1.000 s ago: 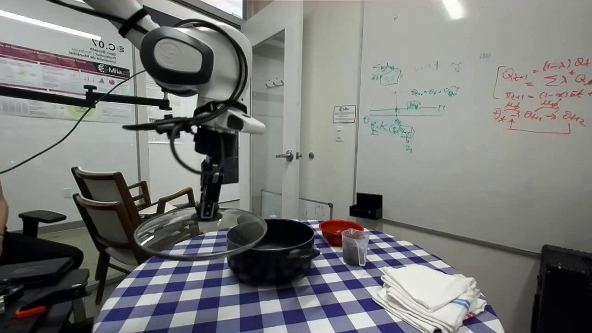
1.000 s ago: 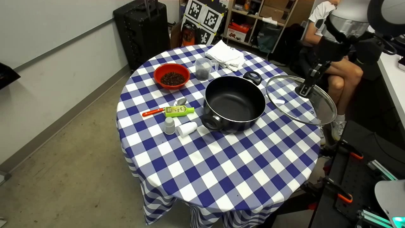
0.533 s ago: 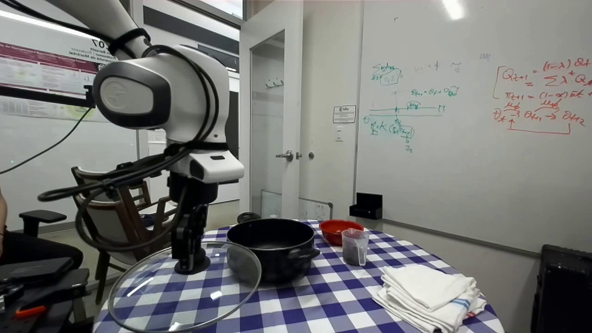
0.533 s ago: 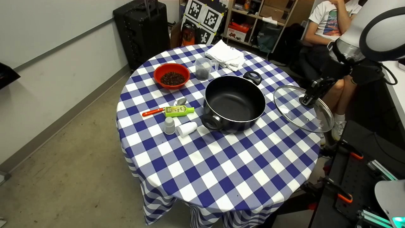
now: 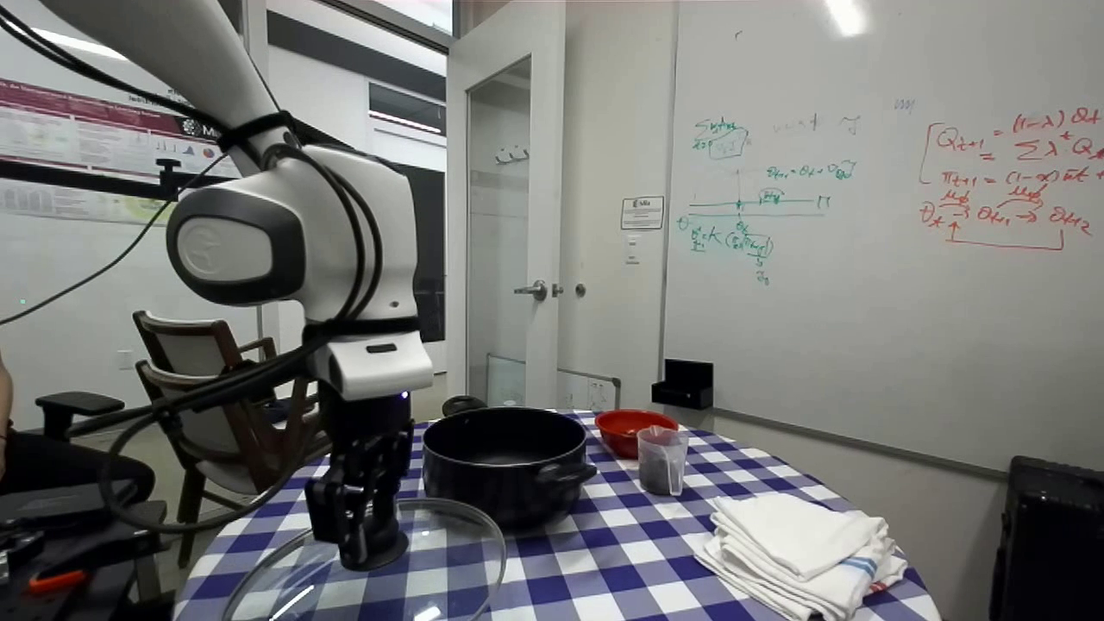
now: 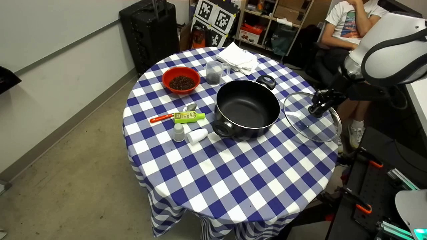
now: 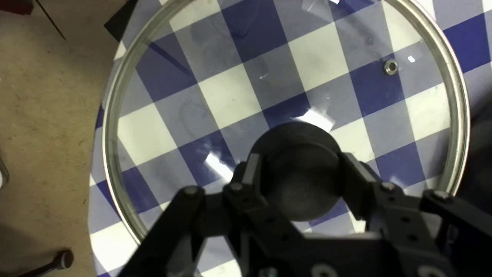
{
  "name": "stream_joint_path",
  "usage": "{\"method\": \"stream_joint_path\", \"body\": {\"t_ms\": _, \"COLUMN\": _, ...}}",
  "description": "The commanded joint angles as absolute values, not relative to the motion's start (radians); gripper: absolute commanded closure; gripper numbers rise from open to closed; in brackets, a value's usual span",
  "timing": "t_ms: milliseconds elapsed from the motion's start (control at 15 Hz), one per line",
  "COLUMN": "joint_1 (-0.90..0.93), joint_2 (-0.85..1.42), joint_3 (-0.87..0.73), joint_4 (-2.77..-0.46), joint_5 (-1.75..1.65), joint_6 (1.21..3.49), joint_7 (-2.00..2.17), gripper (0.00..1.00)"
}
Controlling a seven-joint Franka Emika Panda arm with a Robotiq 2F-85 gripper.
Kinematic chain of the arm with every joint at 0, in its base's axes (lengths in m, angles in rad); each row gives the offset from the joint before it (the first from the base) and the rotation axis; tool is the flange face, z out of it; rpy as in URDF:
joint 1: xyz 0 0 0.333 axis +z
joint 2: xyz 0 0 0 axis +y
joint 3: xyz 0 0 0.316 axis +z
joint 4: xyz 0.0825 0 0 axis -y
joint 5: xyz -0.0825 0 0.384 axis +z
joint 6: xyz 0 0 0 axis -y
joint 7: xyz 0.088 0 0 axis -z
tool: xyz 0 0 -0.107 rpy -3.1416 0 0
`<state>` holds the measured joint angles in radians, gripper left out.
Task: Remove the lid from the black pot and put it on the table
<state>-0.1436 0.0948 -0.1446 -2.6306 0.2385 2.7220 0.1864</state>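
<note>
The black two-fingered gripper (image 7: 301, 172) is closed about the round black knob (image 7: 302, 188) of the clear, metal-rimmed glass lid (image 6: 306, 124). In an exterior view this lid is at three o'clock from the wide, uncovered black cooking pot (image 6: 247, 108), over the large, round, blue-and-white checked table (image 6: 233, 180); whether it rests there cannot be told. In the wrist view its rim (image 7: 110, 146) crowds the table's edge at nine o'clock: set down overhanging, it might tip off. Letting go too high could crack the glass.
</note>
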Motion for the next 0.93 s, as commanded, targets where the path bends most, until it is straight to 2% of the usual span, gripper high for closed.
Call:
{"method": "stream_joint_path", "body": {"t_ms": 0, "joint_1": -0.132, "joint_2": 0.143, "joint_3": -0.138, "joint_4": -2.61, "joint_5": 0.251, "joint_6": 2.763, "joint_7": 0.249, "gripper": 0.74}}
{"method": "stream_joint_path", "body": {"t_ms": 867, "joint_1": -0.125, "joint_2": 0.222, "joint_3": -0.136, "joint_4": -2.58, "joint_5": 0.124, "joint_6": 2.752, "joint_7": 0.143, "gripper": 0.74}}
